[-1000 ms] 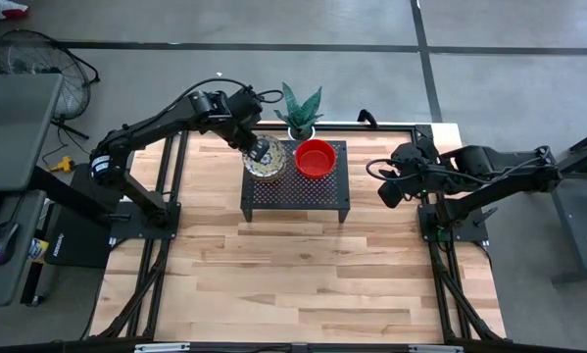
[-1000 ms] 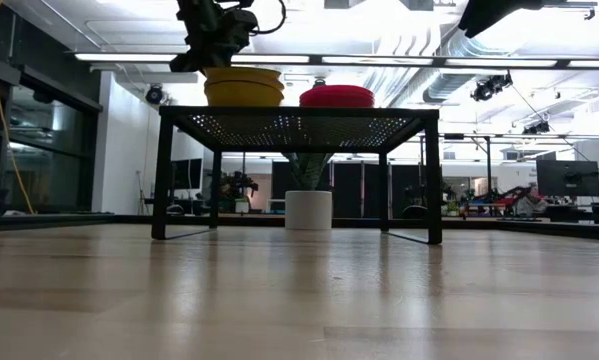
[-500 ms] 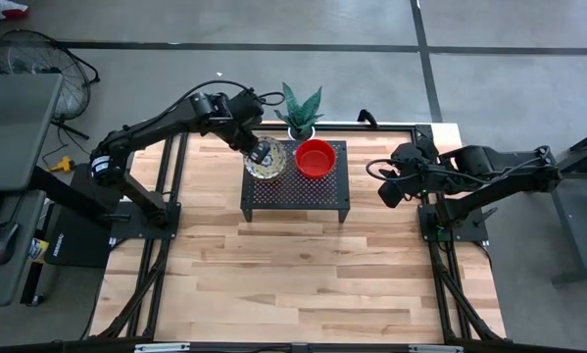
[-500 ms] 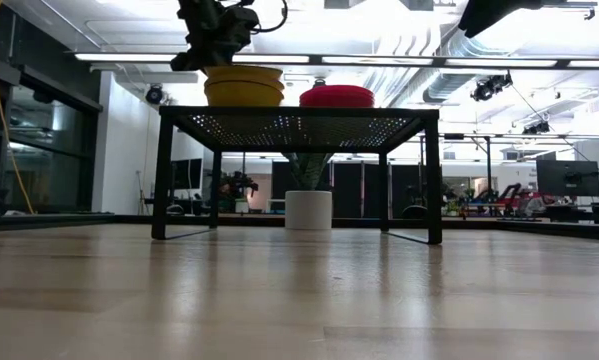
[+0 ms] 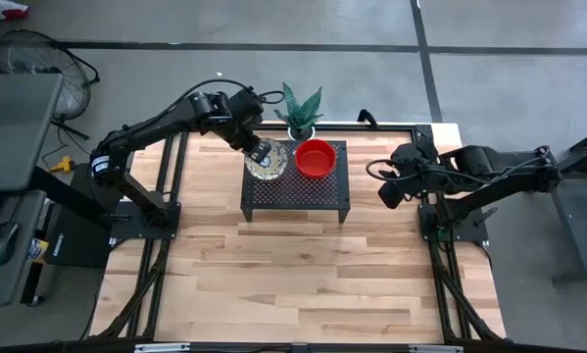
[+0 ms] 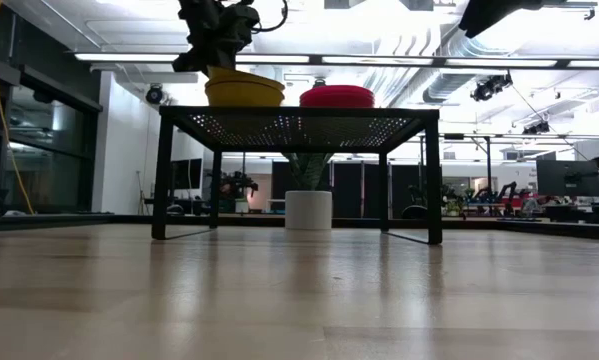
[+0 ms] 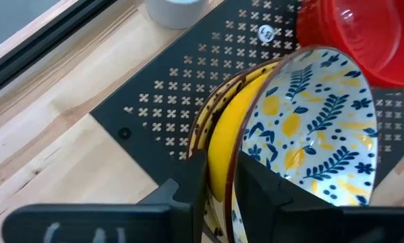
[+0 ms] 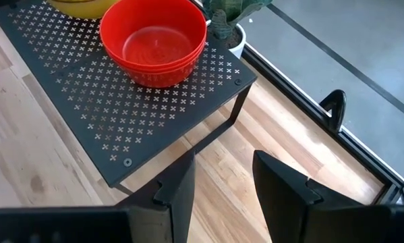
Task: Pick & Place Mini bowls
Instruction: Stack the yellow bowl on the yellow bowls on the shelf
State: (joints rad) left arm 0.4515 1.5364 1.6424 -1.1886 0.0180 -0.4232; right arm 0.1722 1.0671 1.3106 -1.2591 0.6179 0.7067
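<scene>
A black perforated stand (image 5: 298, 191) carries a stack of cream-yellow mini bowls with a blue and yellow leaf pattern (image 5: 267, 162) and, to its right, a stack of red mini bowls (image 5: 315, 158). The top yellow bowl (image 7: 309, 128) sits tilted in the one below (image 7: 208, 115); in the low view its left side (image 6: 219, 75) stands higher. My left gripper (image 7: 220, 177) is open at that bowl's far-left rim, one finger inside the bowl and one outside. My right gripper (image 8: 223, 175) hangs open off the stand's right side (image 5: 386, 188), with nothing between its fingers. My left gripper comes slanting down from the far left, its fingers astride the top yellow bowl's wall (image 7: 223, 145). The gap is wider than the wall. Whether either finger touches the wall I cannot tell. The bowl's lower part rests in the bowl beneath.
A white pot with a spiky green plant (image 5: 300, 126) stands on the table just behind the stand. Bare wooden tabletop (image 5: 293, 275) lies in front of the stand. Black frame rails run along the table's edges (image 5: 166, 226).
The top yellow bowl has tipped: it sat level on the stack, and now its left side stands higher than its right. Both arms have kept still.
</scene>
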